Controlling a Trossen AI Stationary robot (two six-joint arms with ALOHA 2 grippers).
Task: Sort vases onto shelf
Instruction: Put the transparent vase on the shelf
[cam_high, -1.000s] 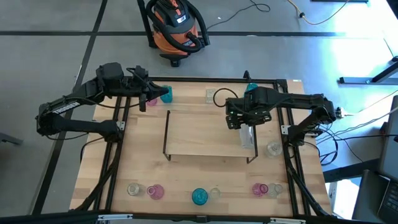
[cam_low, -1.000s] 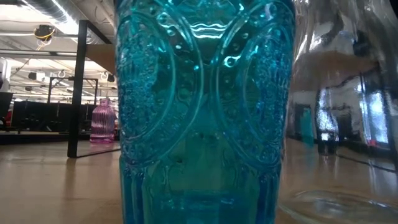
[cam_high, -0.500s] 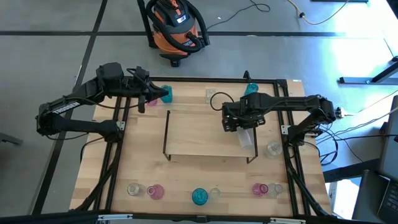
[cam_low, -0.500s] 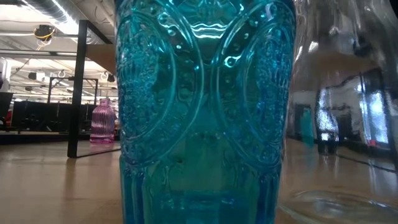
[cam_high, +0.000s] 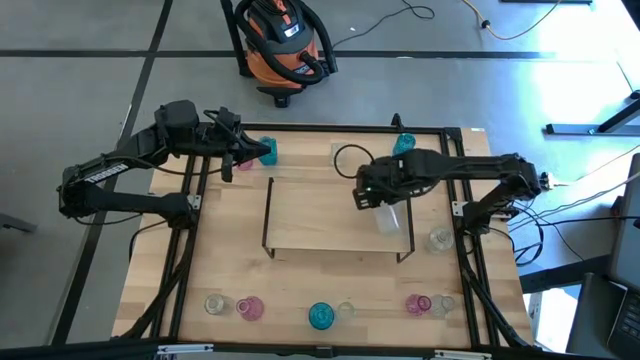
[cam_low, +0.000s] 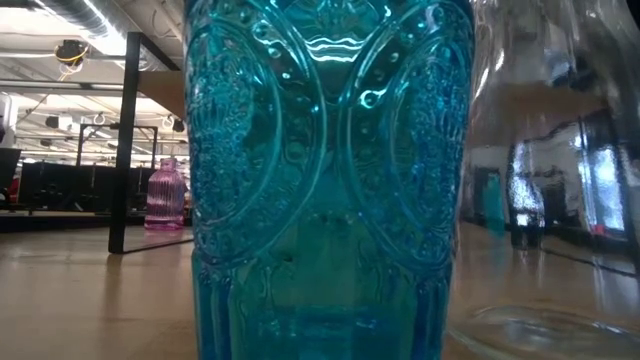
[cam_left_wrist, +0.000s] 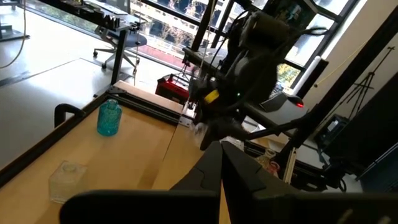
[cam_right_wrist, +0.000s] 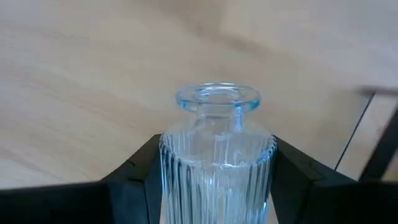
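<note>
The shelf (cam_high: 320, 215) is a low light-wood platform on the middle of the table. My right gripper (cam_high: 372, 195) is over its right part, shut on a clear ribbed vase (cam_high: 388, 218). My left gripper (cam_high: 240, 155) waits shut at the far left corner, beside a teal vase (cam_high: 268, 150) and a pink vase (cam_high: 243, 165). Several more vases stand along the near edge, among them pink (cam_high: 250, 307), teal (cam_high: 320, 316) and clear (cam_high: 213, 303). A teal vase (cam_low: 330, 180) fills the low view. My right gripper pinches the clear vase by its ribbed body (cam_right_wrist: 217, 168), one finger (cam_right_wrist: 134, 174) on each side. Its neck and mouth (cam_right_wrist: 217, 99) stick out past the fingertips. In the high view the vase reaches from the gripper toward the near edge, over the shelf's right part.
A clear vase (cam_high: 440, 238) stands right of the shelf. Another clear vase (cam_high: 340, 152) and a teal one (cam_high: 403, 143) stand at the far edge. The shelf's dark end brackets (cam_high: 268, 215) rise at both ends. An orange vacuum cleaner (cam_high: 280, 45) sits on the floor beyond the table.
My right gripper has moved a little toward the table's left, carrying the clear vase with it over the shelf's right end. The left arm has kept still.
</note>
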